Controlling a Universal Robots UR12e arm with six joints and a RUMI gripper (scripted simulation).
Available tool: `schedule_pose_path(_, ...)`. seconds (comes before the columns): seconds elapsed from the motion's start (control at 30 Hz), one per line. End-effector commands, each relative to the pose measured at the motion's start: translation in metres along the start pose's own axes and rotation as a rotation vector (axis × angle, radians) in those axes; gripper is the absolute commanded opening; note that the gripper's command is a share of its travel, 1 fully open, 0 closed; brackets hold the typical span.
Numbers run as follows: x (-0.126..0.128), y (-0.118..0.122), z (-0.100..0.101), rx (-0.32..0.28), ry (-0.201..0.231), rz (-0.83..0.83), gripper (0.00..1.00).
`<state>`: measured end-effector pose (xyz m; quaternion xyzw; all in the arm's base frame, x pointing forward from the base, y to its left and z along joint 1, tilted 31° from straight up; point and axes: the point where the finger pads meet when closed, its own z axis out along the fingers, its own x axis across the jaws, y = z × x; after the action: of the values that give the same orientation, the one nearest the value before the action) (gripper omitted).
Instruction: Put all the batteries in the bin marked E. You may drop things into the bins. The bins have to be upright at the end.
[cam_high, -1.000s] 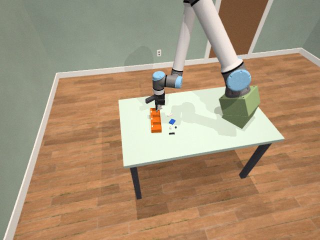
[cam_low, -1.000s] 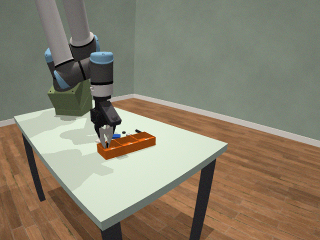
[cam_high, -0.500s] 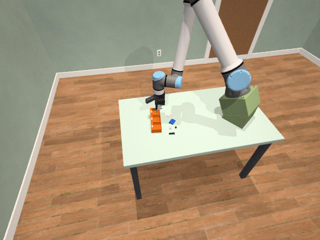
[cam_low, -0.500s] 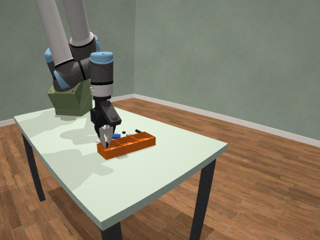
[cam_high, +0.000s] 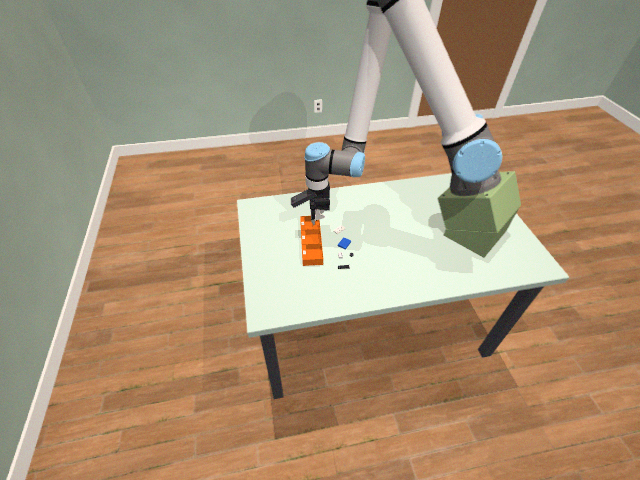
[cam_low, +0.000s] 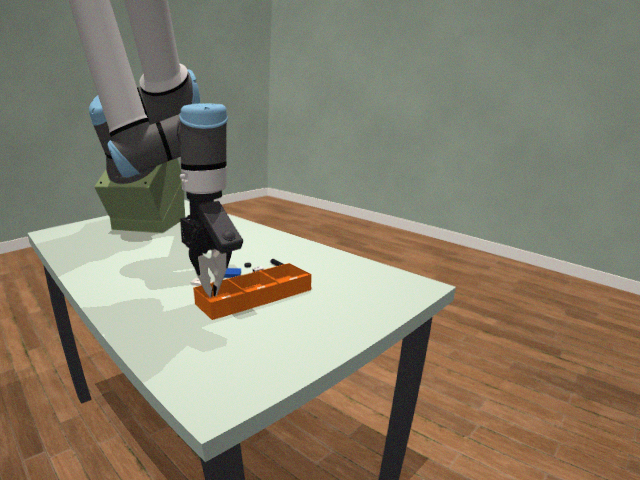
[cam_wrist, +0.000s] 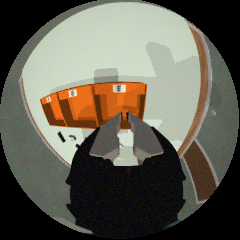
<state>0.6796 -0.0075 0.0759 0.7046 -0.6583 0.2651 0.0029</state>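
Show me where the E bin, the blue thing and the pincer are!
E bin (cam_wrist: 120, 102): wrist view, on its front wall below the label.
Blue thing (cam_high: 344, 241): top view, on its flat top face.
Pincer (cam_low: 212, 289): exterior view, midway between its fingertips.

A white arm is reaching from a green block (cam_high: 485, 206) at the table's (cam_high: 403, 289) far right corner toward its far left edge; the gripper (cam_high: 313, 219) is hanging point-down, fingers nearly together, over the far end of an orange row of bins (cam_high: 311, 241); just right of the bins a white piece (cam_high: 338, 229), a blue square (cam_high: 344, 241), a small white bit (cam_high: 340, 255), a black dot (cam_high: 351, 254) and a black bar (cam_high: 343, 266) are lying scattered.
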Motion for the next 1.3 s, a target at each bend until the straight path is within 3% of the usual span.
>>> schedule_pose_path(0.0, 0.0, -0.005, -0.003, 0.008, 0.0, 0.0, 0.04)
schedule_pose_path(1.07, -0.001, -0.003, -0.033, 0.006, 0.0, -0.001, 0.04)
schedule_pose_path(1.27, -0.001, -0.003, -0.049, 0.006, 0.0, -0.001, 0.04)
